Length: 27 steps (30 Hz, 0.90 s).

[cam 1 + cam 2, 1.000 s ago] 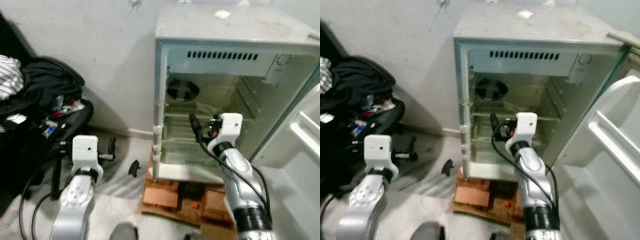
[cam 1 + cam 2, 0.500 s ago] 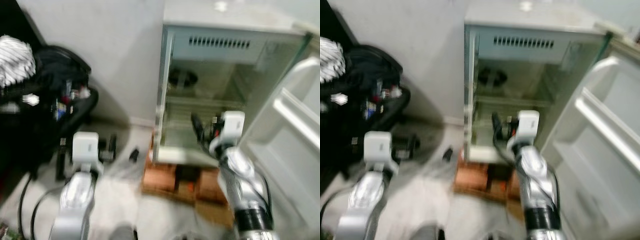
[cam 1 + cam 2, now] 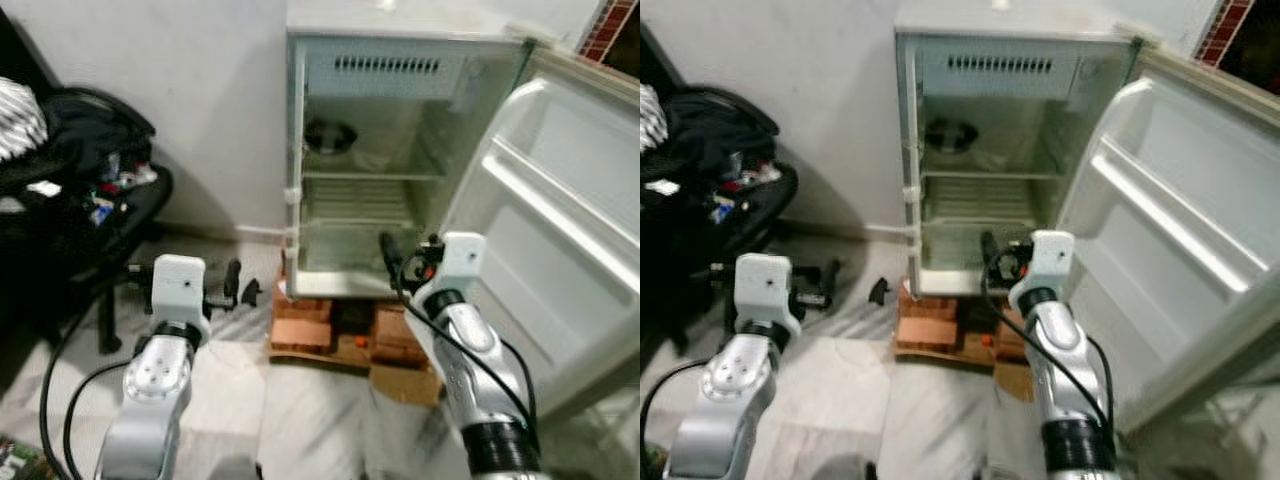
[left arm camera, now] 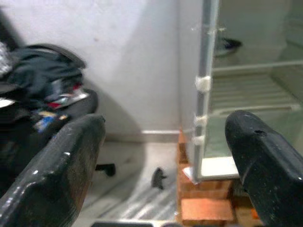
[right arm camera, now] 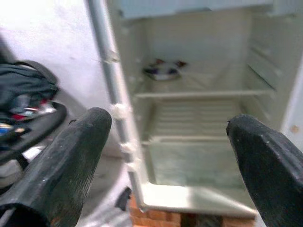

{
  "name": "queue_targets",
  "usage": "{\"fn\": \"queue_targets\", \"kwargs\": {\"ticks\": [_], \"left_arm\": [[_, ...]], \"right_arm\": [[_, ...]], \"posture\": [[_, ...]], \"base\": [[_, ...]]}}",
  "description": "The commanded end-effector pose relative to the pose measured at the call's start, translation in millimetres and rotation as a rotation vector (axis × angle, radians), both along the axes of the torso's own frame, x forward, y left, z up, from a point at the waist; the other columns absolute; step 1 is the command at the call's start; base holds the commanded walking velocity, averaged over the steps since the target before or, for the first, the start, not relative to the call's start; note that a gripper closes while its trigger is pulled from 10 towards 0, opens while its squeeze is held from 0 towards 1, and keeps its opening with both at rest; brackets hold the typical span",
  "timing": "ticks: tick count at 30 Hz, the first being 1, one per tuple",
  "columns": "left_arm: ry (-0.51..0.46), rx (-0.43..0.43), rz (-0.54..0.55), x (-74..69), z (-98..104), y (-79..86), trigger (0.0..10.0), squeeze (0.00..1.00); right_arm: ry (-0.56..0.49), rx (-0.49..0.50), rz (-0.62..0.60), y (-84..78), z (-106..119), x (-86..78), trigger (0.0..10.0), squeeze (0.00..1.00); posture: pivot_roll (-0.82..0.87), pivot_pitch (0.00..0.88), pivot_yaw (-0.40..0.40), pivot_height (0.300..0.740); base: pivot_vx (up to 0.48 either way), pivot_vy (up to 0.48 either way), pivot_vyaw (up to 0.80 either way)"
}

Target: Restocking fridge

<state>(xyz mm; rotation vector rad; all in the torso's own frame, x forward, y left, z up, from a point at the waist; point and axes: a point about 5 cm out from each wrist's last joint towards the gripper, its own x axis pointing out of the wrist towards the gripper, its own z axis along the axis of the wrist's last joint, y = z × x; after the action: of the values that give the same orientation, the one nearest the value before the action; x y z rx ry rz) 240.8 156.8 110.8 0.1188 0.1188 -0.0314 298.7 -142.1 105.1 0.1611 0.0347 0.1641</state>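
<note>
We stand facing a small fridge whose door hangs swung wide to our right. The fridge sits raised on a stack of bricks over a marble-patterned floor, against a pale wall. Inside, a dark round bowl rests on the upper shelf; the wire shelf below it holds nothing we can make out. To our left, a black chair is heaped with dark clothes and clutter.

Our right arm is raised and bent at the elbow, reaching forward, so that the right gripper points into the fridge's lower compartment; its two black fingers are spread wide apart, holding nothing. Our left arm is likewise lifted, and the left gripper aims at the fridge's left edge and the floor beside it, its fingers also spread wide and holding nothing.
</note>
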Motion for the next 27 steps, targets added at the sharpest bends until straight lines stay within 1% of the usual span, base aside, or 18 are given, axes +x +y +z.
{"fn": "queue_targets", "kwargs": {"ticks": [1,2,4,9,14,15,17,21,23,27], "left_arm": [[0.002,0.007,-0.011,0.2,0,-2.9,10.0,0.00],[0.028,-0.001,0.008,0.2,-3,-2.9,10.0,0.00],[0.069,0.010,0.027,0.0,-7,-3.4,10.0,0.00],[0.071,0.043,-0.005,-1.5,-8,-8.8,10.0,0.00],[0.065,0.059,-0.033,-2.5,-9,-11.4,10.0,0.00],[0.060,0.085,-0.039,-2.3,-9,-10.9,10.0,0.00],[0.057,0.098,-0.038,-2.1,-9,-10.2,10.0,0.00],[0.068,0.086,-0.037,-1.5,-9,-9.9,10.0,0.00],[0.072,0.074,-0.058,-2.4,-10,-12.5,10.0,0.00],[0.063,0.085,-0.090,-3.9,-10,-16.9,10.0,0.00]], "right_arm": [[0.000,-0.006,-0.010,-3.7,1,-0.2,10.0,0.00],[0.004,-0.007,-0.009,-3.6,0,-0.1,10.0,0.00],[0.018,0.005,-0.015,-3.9,-2,0.2,10.0,0.00],[0.034,0.030,-0.024,-3.2,-3,1.9,10.0,0.00],[0.033,0.027,-0.021,-2.0,-3,2.8,10.0,0.00],[0.032,0.025,-0.019,-1.4,-2,3.4,10.0,0.00],[0.031,0.024,-0.018,-1.1,-2,3.6,10.0,0.00],[0.015,0.030,-0.017,-0.7,0,4.8,10.0,0.00],[0.014,0.032,-0.014,-0.3,0,4.9,10.0,0.00],[0.019,0.036,0.007,1.9,-1,4.4,10.0,0.00]], "posture": [[0.11,0.039,-0.024,0.740],[0.11,0.040,-0.023,0.740],[0.11,0.041,-0.023,0.740],[0.12,0.045,-0.025,0.740],[0.12,0.047,-0.025,0.740],[0.12,0.047,-0.025,0.740],[0.12,0.047,-0.025,0.740],[0.12,0.048,-0.026,0.740],[0.12,0.045,-0.026,0.740],[0.12,0.044,-0.027,0.740]], "base": [[0.000,0.000,0.00],[0.000,-0.480,0.00],[0.000,-0.458,0.00],[0.000,-0.442,0.00],[-0.268,-0.398,0.00],[-0.244,-0.412,0.00],[-0.244,-0.412,0.00],[-0.182,-0.415,0.00],[-0.401,-0.157,0.00],[-0.465,0.000,0.00]]}}
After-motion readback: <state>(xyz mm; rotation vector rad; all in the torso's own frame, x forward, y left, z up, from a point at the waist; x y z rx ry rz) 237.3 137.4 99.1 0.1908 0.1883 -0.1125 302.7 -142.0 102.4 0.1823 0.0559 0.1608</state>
